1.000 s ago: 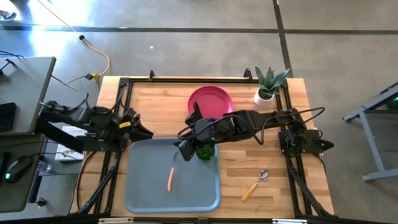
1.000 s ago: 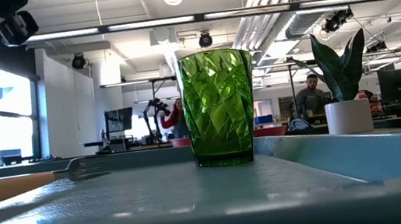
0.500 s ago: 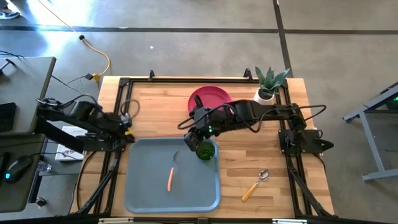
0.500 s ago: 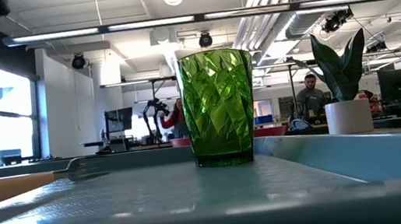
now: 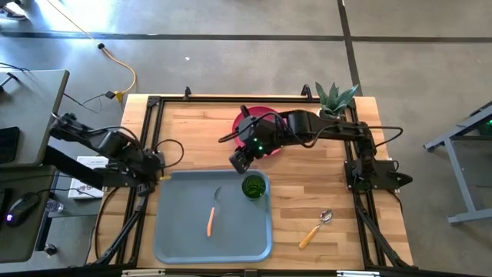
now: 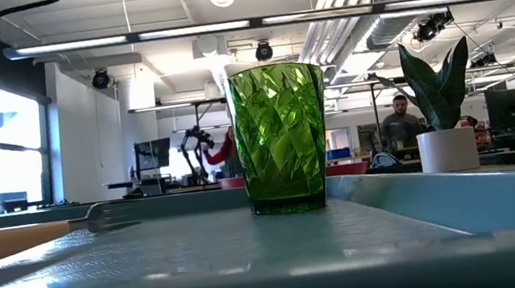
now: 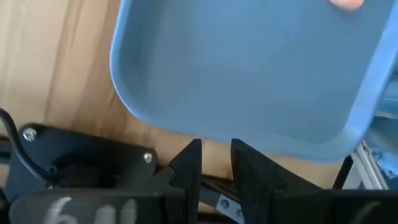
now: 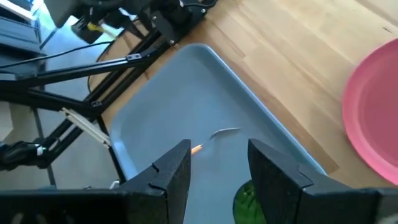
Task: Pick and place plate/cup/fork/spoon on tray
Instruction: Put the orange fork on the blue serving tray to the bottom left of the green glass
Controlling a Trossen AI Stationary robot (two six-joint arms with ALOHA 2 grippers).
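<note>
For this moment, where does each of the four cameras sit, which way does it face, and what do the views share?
High: overhead, straight down; both arms, tray, plate, spoon.
Low: tray height, level into the room; cup, no gripper.
Left wrist: past left gripper at the tray corner.
Right wrist: past open right gripper down at the tray.
Shared: fork shows high and right wrist.

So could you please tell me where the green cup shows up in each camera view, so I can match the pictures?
High view: the cup stands in the tray's far right corner.
Low view: centre, upright.
Left wrist view: not in it.
Right wrist view: only its rim, between the fingers.
Shared landmark: the tray.
</note>
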